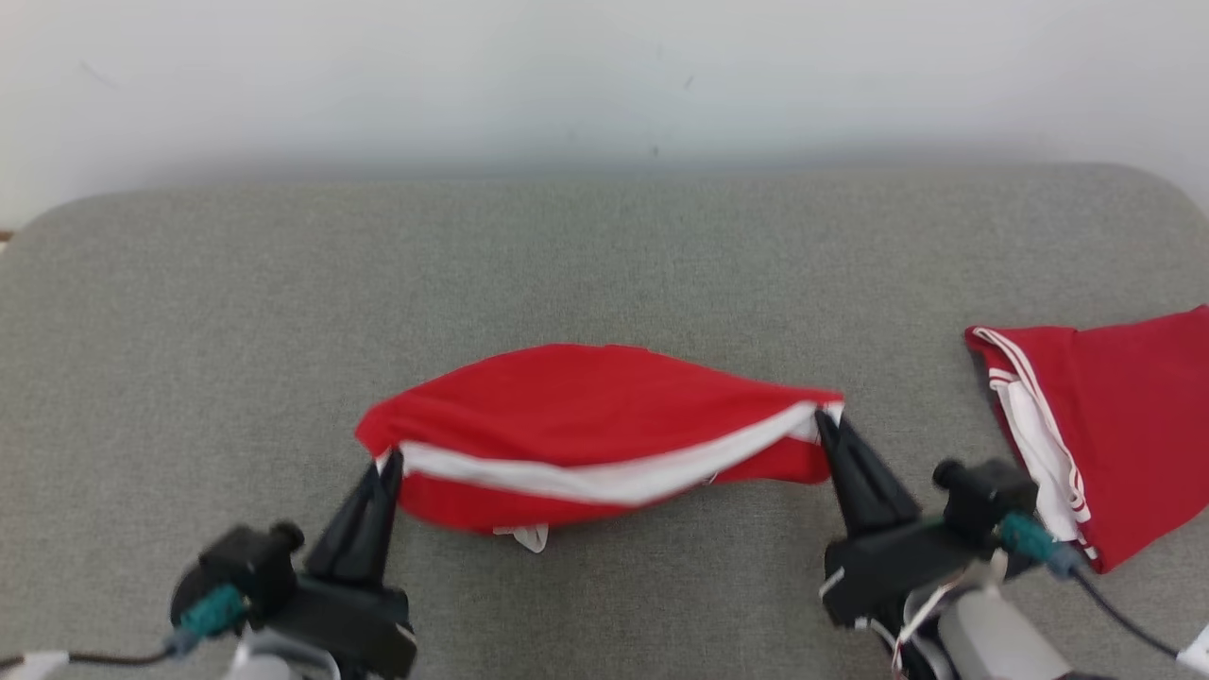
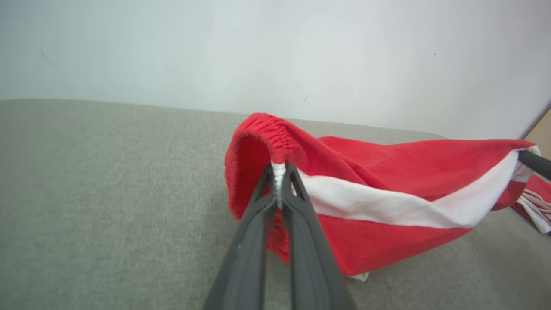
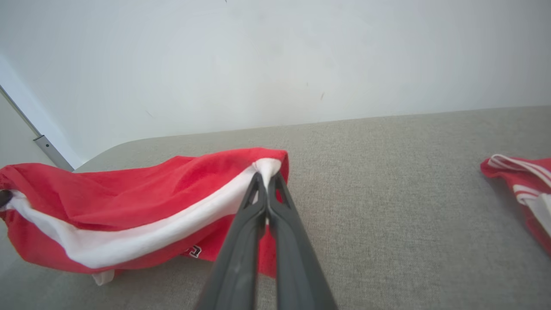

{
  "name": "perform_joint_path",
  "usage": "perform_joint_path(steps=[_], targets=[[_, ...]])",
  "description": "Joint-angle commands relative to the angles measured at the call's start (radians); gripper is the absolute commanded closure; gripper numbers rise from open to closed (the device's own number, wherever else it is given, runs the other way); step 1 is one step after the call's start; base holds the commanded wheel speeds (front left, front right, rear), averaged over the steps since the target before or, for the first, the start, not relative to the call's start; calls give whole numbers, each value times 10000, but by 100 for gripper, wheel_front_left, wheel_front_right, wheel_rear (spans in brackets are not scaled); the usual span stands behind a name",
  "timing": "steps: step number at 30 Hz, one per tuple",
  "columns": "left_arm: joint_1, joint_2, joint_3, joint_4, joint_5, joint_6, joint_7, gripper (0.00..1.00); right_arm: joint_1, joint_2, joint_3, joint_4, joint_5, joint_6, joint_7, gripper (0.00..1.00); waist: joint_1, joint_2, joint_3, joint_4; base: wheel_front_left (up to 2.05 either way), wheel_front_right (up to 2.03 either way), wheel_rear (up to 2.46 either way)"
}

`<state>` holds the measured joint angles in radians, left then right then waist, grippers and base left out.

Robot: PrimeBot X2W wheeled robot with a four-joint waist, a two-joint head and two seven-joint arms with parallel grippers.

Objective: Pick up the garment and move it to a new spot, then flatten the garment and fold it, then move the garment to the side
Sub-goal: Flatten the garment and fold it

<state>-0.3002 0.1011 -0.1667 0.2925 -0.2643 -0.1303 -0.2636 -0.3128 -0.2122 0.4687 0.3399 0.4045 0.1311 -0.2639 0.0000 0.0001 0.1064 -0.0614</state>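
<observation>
Upholstery point(image 1: 604, 246), garment point(image 1: 586, 397) pinched by left gripper point(image 1: 389, 465), right gripper point(image 1: 824, 420), second garment point(image 1: 1124, 416) cropped

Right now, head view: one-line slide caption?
Left jaws and right jaws clamp opposite ends of the red garment, stretched over the grey surface; a second garment lies at right.

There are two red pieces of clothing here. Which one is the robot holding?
The middle garment, with one broad white band: the left fingers and the right fingers pinch its ends. The striped garment lies untouched at the right.
</observation>
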Motion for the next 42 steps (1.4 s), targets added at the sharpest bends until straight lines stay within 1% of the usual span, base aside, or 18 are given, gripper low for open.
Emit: perform_joint_path(steps=[1,3,4,6,8,11,16,19,23,29,31,33,34,37,38,39,40,42], targets=[[-477,414,-283,63,37,8,-9,100,-370,-112,-33,-34,-110,-9,3,100,0,-1,-380,-52,0,0,0],[-1172,887,-792,257,-87,7,-8,100,-920,-225,-16,-13,-226,-9,3,100,0,-1,-585,-100,0,0,0],[-1172,887,-792,257,-87,7,-8,100,-920,-225,-16,-13,-226,-9,3,100,0,-1,-585,-100,0,0,0],[-1974,1402,-1281,523,-216,6,-8,100,-1548,-344,-72,0,-374,-9,3,100,0,-1,-705,-149,0,0,0],[-2724,1793,-1720,867,-381,6,-8,100,-2157,-412,-147,27,-506,-9,3,100,0,-1,-771,-202,0,0,0],[-3833,2232,-2268,1296,-505,5,-8,100,-2993,-573,-192,135,-697,-9,5,100,0,-1,-801,-236,0,0,0],[-5433,2673,-3065,1869,-635,6,-7,100,-4404,-916,-32,343,-967,-9,3,100,0,-1,-676,-286,0,0,0],[-6234,2726,-3448,2170,-604,6,-7,100,-5209,-1157,93,678,-1065,-9,5,100,0,-1,-395,-289,0,0,0],[-7366,2611,-4095,2624,-645,6,-7,100,-6333,-1411,330,1328,-1080,-9,5,100,0,-1,345,-256,0,0,0],[-9295,2342,-5083,3731,-1084,5,99,100,-8144,-1797,674,2350,-922,-9,3,100,0,-1,1975,-186,0,0,0],[-10148,2352,-5387,4108,-941,7,175,100,-8942,-1959,691,2646,-971,-11,3,100,0,-1,2555,-175,0,0,0],[-11037,2367,-5485,4424,-680,8,114,100,-9699,-2083,539,2926,-1096,-11,2,100,0,-1,3025,-165,0,0,0],[-11456,2340,-5455,4531,-605,61,83,100,-10054,-2109,437,3104,-1152,-12,3,100,0,-1,3219,-166,0,0,0],[-12584,2274,-5384,4697,-27,488,-4,100,-11151,-2219,3,3381,-1756,-12,5,100,0,-1,3595,-143,0,0,0],[-12994,2264,-5261,4514,135,666,0,100,-11541,-2226,-194,3411,-1992,-14,5,100,0,-1,3712,-149,0,0,0],[-13462,2205,-4919,3961,339,987,-9,100,-12055,-2134,-599,3447,-2519,-12,3,100,0,-1,3887,-199,0,0,0],[-13527,2213,-4841,3715,480,1048,-8,100,-12224,-2057,-760,3410,-2770,-12,5,100,0,-1,3954,-236,0,0,0],[-13480,2238,-4649,3310,519,990,0,100,-12423,-1854,-1088,3350,-3087,-12,6,100,0,-1,4092,-341,0,0,0]])
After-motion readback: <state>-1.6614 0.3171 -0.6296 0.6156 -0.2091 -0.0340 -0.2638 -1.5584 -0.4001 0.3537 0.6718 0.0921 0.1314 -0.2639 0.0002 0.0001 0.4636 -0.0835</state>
